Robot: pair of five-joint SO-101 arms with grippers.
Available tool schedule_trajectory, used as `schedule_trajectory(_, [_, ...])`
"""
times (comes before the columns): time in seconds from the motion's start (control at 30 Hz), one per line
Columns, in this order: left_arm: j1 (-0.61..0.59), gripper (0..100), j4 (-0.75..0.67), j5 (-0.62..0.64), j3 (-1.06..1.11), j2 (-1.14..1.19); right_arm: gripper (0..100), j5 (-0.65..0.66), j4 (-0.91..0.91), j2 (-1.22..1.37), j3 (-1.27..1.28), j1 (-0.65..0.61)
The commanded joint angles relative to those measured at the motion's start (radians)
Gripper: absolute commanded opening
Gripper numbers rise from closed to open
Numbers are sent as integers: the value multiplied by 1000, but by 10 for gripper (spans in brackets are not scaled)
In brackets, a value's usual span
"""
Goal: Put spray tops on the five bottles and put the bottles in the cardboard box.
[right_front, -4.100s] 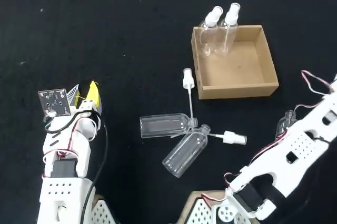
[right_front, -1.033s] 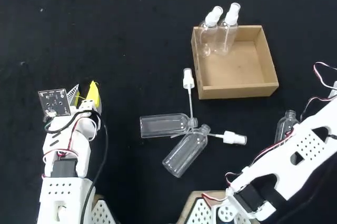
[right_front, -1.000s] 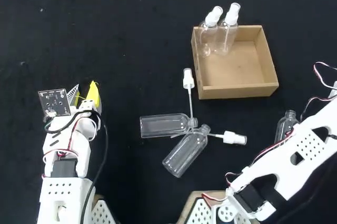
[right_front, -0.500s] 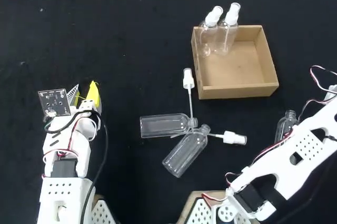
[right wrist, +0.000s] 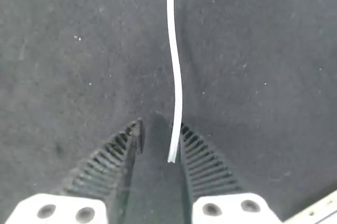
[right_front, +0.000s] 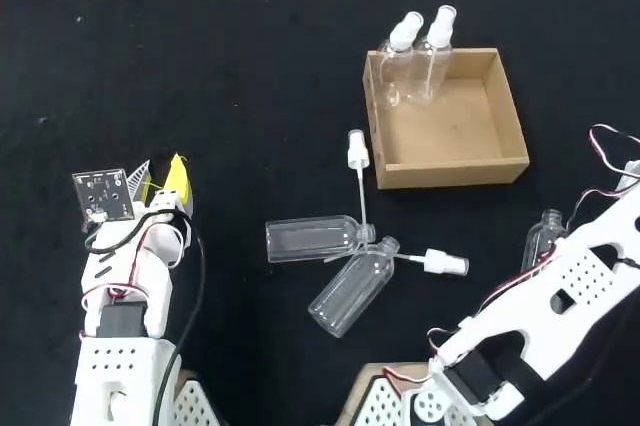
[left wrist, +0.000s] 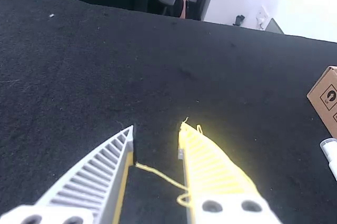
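The cardboard box (right_front: 505, 111) holds two capped bottles (right_front: 400, 64) upright in its far left corner. Two uncapped bottles (right_front: 312, 238) (right_front: 352, 291) lie on the black table in front of it, with one spray top (right_front: 357, 151) and another spray top (right_front: 445, 264) beside them. A third uncapped bottle (right_front: 543, 236) stands next to the right arm (right_front: 560, 291). My right gripper (right wrist: 158, 125) is narrowly open over the table, with the end of a thin white tube (right wrist: 174, 77) between its fingers. My left gripper (right_front: 160, 168) (left wrist: 156, 128) rests open and holds nothing, far left of the bottles.
A small circuit board (right_front: 102, 194) sits on the left arm. The box corner (left wrist: 326, 103) and a spray top tip (left wrist: 329, 150) show at the edge of the left wrist view. Open black table lies between the left arm and the bottles.
The right arm has swung toward the table's near edge, uncovering more of the upright bottle, then shifted only slightly. The left arm, bottles and spray tops have not moved.
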Motion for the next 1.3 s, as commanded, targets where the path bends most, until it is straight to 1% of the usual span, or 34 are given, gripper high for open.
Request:
schedule_trajectory(0.0, [-7, 141, -5, 6, 24, -12, 57, -5, -31, -119, -35, 15])
schedule_trajectory(0.27, [-7, 141, -5, 6, 24, -12, 57, -3, -32, -127, -38, 15])
schedule_trajectory(0.43, [-7, 141, -5, 6, 24, -12, 57, -8, -71, -127, -38, 15])
schedule_trajectory(0.97, [-7, 141, -5, 6, 24, -12, 52, -9, -68, -120, -38, 15])
schedule_trajectory(1.07, [-7, 141, -5, 6, 24, -12, 10, -9, -69, -119, -36, 17])
schedule_trajectory(1.27, [-7, 141, -5, 6, 24, -12, 10, -9, -68, -125, -38, 17])
